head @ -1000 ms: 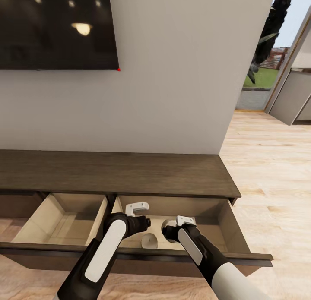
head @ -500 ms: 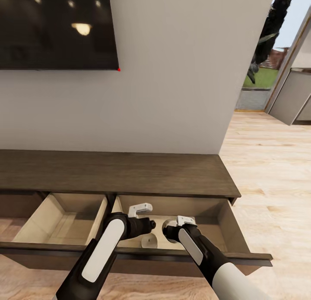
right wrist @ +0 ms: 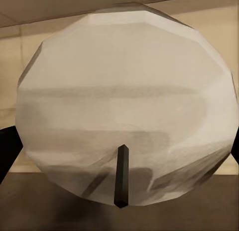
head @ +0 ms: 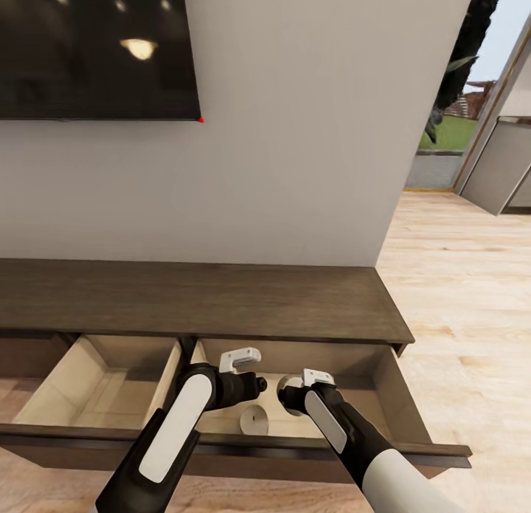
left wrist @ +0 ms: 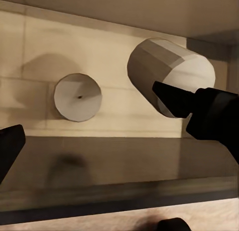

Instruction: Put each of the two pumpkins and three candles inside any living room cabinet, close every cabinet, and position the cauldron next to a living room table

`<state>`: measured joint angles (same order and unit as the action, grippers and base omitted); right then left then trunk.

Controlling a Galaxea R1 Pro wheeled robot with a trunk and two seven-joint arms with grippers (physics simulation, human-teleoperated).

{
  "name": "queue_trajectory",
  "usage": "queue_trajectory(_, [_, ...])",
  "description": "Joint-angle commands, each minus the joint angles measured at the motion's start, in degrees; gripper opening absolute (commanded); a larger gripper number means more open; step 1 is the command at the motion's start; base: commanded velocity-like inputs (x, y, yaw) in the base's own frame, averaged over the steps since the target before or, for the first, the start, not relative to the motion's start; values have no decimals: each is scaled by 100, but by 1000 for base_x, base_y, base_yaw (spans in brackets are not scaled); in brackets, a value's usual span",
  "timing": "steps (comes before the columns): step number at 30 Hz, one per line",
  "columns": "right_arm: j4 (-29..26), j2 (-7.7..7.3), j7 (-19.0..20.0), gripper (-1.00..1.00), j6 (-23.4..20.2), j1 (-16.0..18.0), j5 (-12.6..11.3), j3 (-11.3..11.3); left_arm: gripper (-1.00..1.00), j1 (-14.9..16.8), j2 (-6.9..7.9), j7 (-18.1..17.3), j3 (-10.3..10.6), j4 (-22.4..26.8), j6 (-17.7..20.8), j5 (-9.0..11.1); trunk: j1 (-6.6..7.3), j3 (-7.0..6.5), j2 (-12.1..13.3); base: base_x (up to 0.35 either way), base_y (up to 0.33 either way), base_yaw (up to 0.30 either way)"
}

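The cabinet stands against the wall with 2 drawers pulled out, so their pale insides lie open from above. 1 candle stands upright on the floor of the right-hand drawer, just behind its front panel. The right gripper is clamped on a 2nd candle, held over that same drawer with its wick end facing the wrist camera, probably so it can be set down beside the 1st. The left gripper hovers above the drawer with jaws apart and nothing between them; its exact height is hard to judge.
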<state>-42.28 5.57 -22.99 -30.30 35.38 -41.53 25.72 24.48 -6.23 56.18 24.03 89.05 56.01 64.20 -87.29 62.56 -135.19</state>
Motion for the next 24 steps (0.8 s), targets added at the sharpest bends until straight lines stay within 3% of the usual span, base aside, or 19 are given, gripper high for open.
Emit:
queue_trajectory(1, [-8, -4, -58, -100, -4, 4, -66, 21, 100, 4, -1, 60, 2, 6, 15, 51, 1, 5, -2, 2, -16, 0])
queue_trajectory(24, [-8, -4, -55, -100, -11, 4, -65, 21, 100, 4, -1, 60, 8, 0, 15, 55, 1, 5, -2, -15, -45, 0])
